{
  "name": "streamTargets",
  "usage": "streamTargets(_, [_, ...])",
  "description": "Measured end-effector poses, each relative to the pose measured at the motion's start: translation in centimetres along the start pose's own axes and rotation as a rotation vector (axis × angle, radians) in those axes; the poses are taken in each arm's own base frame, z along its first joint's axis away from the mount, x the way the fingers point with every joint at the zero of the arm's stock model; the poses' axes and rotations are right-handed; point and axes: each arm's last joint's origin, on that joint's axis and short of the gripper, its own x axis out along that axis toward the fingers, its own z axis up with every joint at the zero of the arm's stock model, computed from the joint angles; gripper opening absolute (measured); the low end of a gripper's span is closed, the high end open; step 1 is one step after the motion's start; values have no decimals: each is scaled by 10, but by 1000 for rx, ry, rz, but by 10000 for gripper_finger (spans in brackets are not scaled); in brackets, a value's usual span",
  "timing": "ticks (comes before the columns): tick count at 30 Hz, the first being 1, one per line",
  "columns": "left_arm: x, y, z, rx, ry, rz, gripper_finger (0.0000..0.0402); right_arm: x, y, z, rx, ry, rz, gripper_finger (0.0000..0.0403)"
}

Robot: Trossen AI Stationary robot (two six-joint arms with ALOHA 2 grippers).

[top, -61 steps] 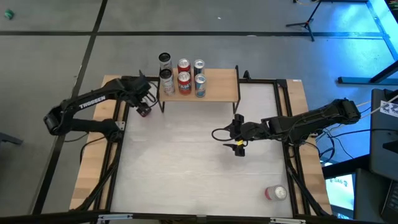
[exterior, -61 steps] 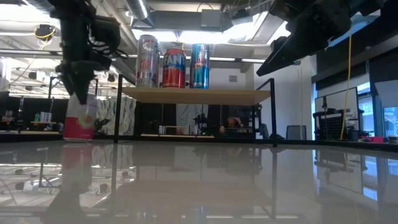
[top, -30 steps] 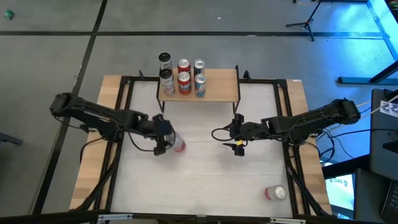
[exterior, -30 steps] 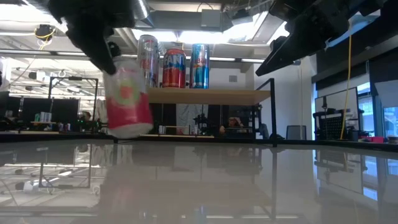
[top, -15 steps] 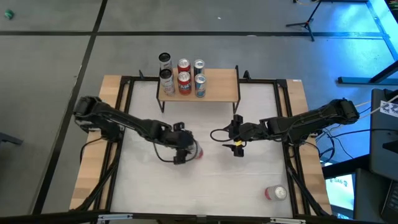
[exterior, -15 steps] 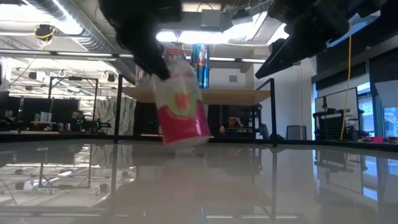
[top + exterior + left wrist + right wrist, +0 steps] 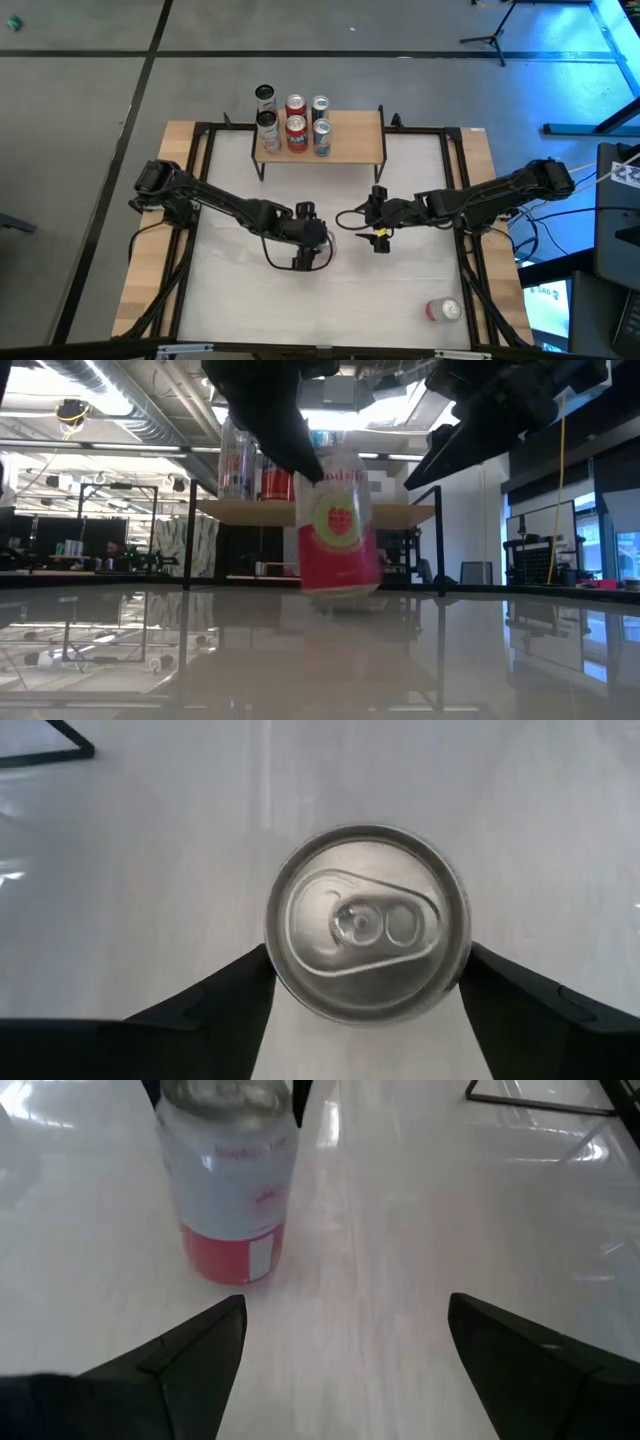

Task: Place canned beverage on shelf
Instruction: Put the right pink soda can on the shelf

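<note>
Pink and white, the can I hold sits near the middle of the table in the high view, mostly hidden under my left gripper. My left arm reaches out from the table's left edge. My right gripper hangs just to the can's right, apart from it. The shelf stands at the far edge with six cans on its left half, well apart from my can. Another can stands upright near the front right corner.

In the low view, my can stands roughly upright, its base at or just above the tabletop, with a red fruit mark on a green circle. My left gripper comes down onto its top from the left. The shelf's wooden board shows behind it.

In the left wrist view, I look straight down on the can's silver lid, and my fingers press against both sides of it: closed on the can.

In the right wrist view, my own fingers are spread wide with nothing between them, and the can stands ahead on the table.
</note>
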Motion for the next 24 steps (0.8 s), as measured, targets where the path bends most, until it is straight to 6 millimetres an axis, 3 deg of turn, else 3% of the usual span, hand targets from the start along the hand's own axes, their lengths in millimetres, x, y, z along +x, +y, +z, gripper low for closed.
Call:
streamTargets(7, [-1,-1,2,2,-17,8,322,0,0,1,2,-6,0,342])
streamTargets(14, [-1,-1,1,30,-9,9,321,0,0,1,6,-8,0,342])
streamTargets(24, [-32,-1,-5,12,22,31,321,0,0,4,19,-44,1,342])
